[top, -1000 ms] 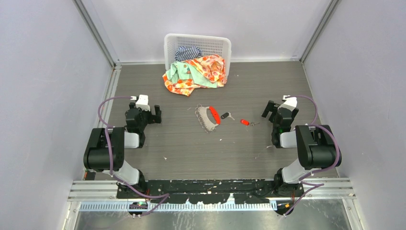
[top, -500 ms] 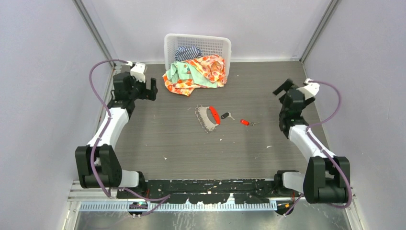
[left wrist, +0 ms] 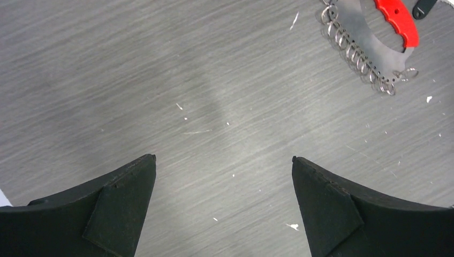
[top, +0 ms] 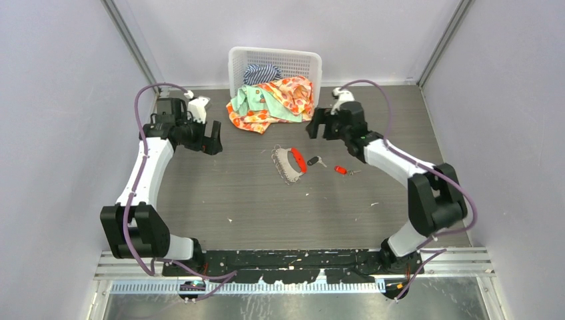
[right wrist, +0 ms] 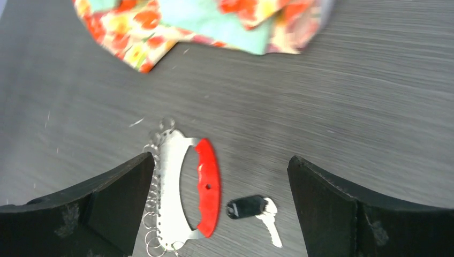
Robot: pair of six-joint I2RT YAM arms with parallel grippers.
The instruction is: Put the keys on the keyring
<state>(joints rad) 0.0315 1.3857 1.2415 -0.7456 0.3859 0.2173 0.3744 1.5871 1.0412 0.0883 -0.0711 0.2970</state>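
While both pairs of fingers are standing wide apart and gripping nothing, the keys are lying loose on the counter (top: pixel 266 213). The right fingers (right wrist: pixel 107 209) are hovering above the keyring (right wrist: pixel 168 182), which is lying flat between the two tips, closer to the one on the view's left side. Its red tag (right wrist: pixel 207 187) is facing the other finger, and the black-headed key (right wrist: pixel 246 206) is resting just beside that tag (near it, not touching). Ahead of these fingers a flowered cloth (right wrist: pixel 203 27) is spreading over the counter. The red-headed key (top: pixel 340 169) is lying behind the right fingers, toward their arm's base, well apart from the keyring and showing only in the top view. The left fingers (left wrist: pixel 123 203) are framing bare counter; the keyring is sitting ahead of them and off to their right, well apart. Beyond both pairs, a white basket (top: pixel 240 63) is holding more cloth.
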